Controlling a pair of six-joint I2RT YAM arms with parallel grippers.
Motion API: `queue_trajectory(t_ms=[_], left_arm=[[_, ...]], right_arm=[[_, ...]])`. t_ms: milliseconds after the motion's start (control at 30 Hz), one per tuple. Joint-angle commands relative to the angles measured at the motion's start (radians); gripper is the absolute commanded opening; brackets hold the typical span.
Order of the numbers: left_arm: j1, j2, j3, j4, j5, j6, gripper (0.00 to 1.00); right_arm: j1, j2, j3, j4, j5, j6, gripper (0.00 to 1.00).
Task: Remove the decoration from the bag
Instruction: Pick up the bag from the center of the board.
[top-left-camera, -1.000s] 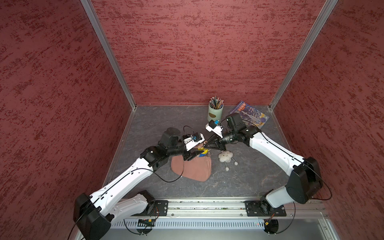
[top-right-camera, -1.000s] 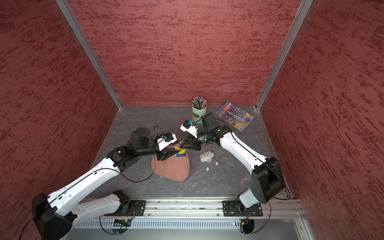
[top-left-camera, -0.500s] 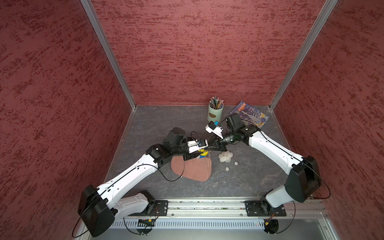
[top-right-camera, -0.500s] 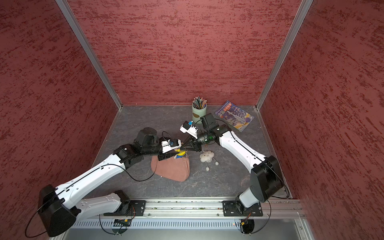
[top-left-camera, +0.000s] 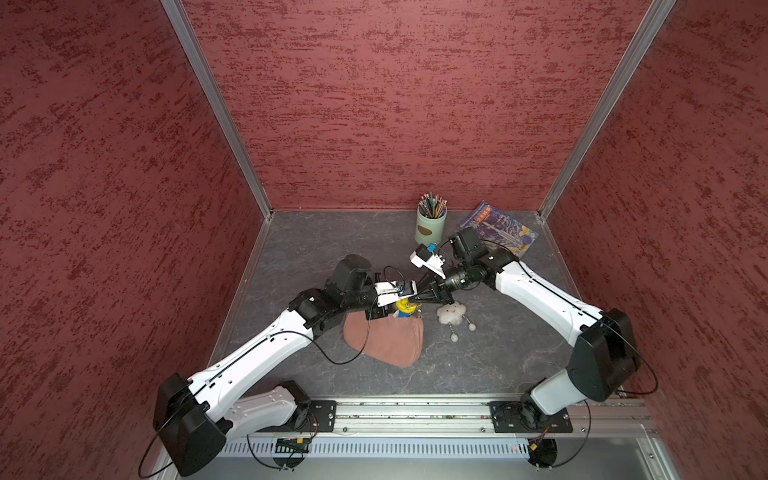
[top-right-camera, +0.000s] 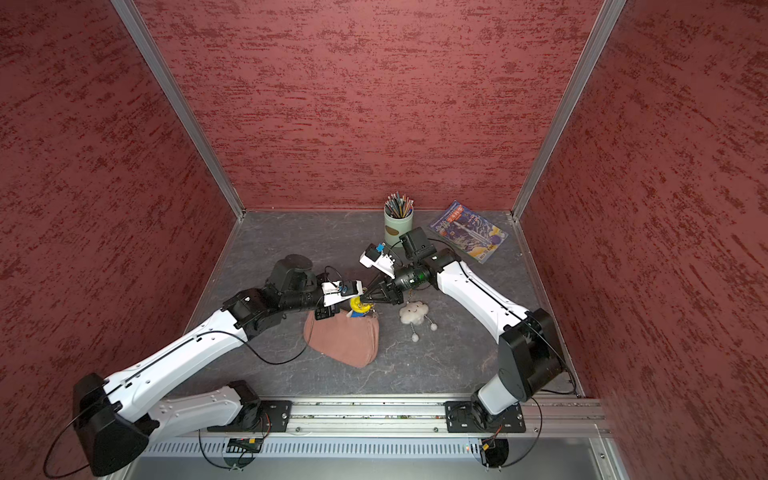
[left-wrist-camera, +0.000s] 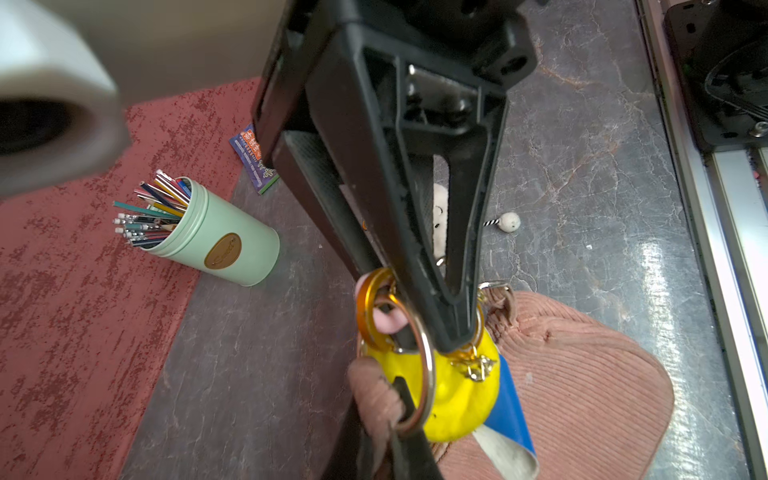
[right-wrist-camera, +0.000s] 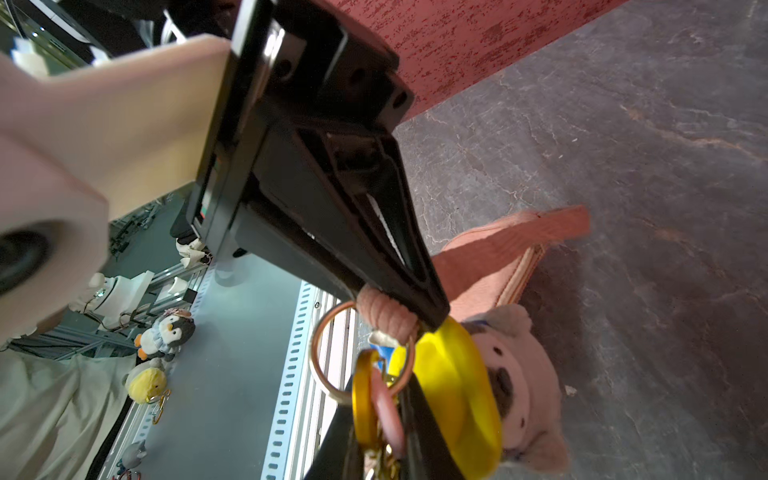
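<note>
The bag (top-left-camera: 384, 340) hangs by its strap over the grey floor near the middle, closer to the rail than anything else. It looks soft, limp and light, so it would likely drag along with any pull unless pinned. At its far edge the strap (left-wrist-camera: 368, 395) loops through a big metal ring (left-wrist-camera: 429, 365). The left gripper (right-wrist-camera: 432, 320) is clamped tight on that strap, a sensible anchor.

The yellow plush decoration (left-wrist-camera: 453, 395) hangs there by a gold clasp (left-wrist-camera: 361, 311). The right gripper (top-left-camera: 414, 297) reaches in from the right, jaws narrow, seemingly pinching the clasp. The plush is squashy and gives poor purchase. The hard, slick clasp is the better hold, though it may slip.

Just right lies a white cloud charm (top-left-camera: 451, 313), apart from the bag. Far back stand a pencil cup (top-left-camera: 431, 224) and a booklet (top-left-camera: 496, 230).
</note>
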Motion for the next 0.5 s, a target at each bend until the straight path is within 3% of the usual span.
queue_trajectory(t_ms=[0, 467], left_arm=[[-0.001, -0.024, 0.043, -0.016, -0.02, -0.009, 0.0], [0.071, -0.011, 0.133, -0.178, 0.133, -0.066, 0.0]], right_arm=[[-0.005, 0.015, 0.044, -0.013, -0.013, -0.015, 0.07], [-0.003, 0.039, 0.063, -0.033, -0.03, -0.021, 0.15]])
